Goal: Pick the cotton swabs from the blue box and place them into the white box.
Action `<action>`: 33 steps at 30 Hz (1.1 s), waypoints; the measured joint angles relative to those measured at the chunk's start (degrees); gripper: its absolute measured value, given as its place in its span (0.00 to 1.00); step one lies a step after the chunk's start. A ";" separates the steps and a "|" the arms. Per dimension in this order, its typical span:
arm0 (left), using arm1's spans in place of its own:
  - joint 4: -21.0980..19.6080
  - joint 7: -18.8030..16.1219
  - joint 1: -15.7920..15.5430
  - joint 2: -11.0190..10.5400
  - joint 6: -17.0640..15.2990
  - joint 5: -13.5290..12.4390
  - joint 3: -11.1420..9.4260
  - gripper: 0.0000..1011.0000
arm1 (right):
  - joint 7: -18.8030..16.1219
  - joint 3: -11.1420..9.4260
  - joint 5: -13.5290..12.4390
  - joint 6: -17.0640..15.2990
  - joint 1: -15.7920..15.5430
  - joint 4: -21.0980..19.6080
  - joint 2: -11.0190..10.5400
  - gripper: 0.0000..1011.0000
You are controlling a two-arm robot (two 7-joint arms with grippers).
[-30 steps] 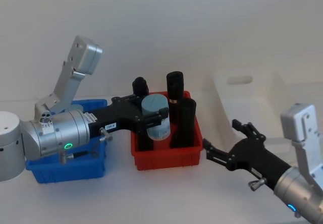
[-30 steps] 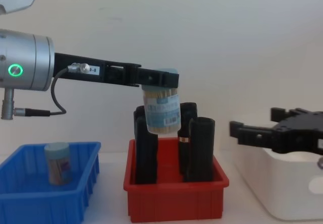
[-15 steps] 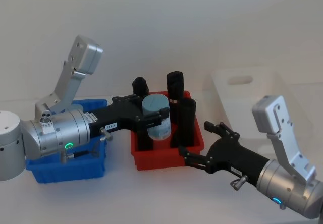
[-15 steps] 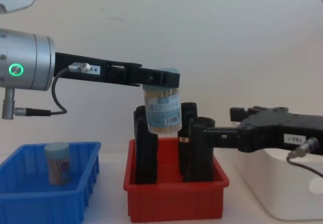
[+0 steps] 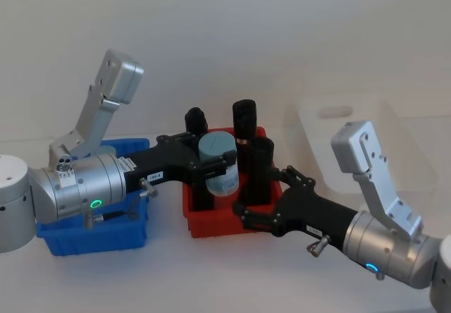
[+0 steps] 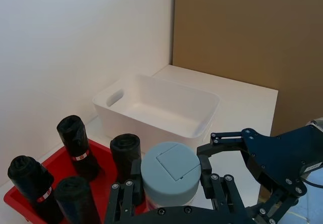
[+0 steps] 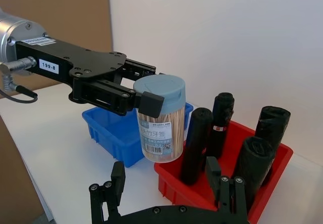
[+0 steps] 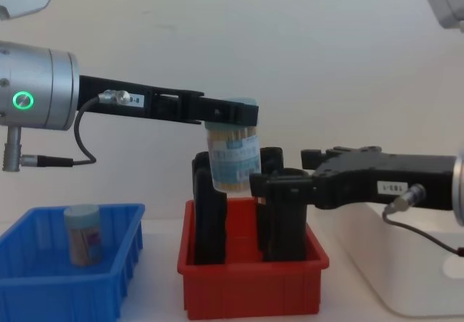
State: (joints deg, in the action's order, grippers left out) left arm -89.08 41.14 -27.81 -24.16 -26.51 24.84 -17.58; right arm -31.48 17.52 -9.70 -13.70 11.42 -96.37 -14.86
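My left gripper (image 5: pixel 213 152) is shut on the pale lid of one tub of toothpicks (image 5: pixel 218 172), holding it in the air above the red bin; the tub (image 8: pixel 233 161) hangs upright. A second tub (image 8: pixel 83 233) stands in the blue box (image 8: pixel 43 287). My right gripper (image 5: pixel 265 197) is open, level with the held tub's lower part and just right of it, not touching it. In the right wrist view the tub (image 7: pixel 161 120) hangs beyond my open fingers (image 7: pixel 118 177). The white box (image 5: pixel 366 133) sits at the far right.
A red bin (image 5: pixel 211 226) holding several tall black cylinders (image 5: pixel 244 119) stands between the blue box (image 5: pixel 91 237) and the white box (image 8: pixel 406 282). The right gripper's fingers reach in beside those cylinders. A wall closes off the back.
My right arm has swung left from in front of the white box to the red bin, close to the held tub. The left gripper and its tub have stayed put.
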 joint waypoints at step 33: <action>0.00 0.00 0.00 0.00 0.00 0.00 0.01 0.66 | -3.54 2.21 1.79 2.43 8.62 10.73 5.17 0.92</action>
State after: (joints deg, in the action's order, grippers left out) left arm -89.08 41.14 -27.81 -24.16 -26.51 24.84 -17.58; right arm -35.02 19.73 -7.91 -11.27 20.04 -85.63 -9.69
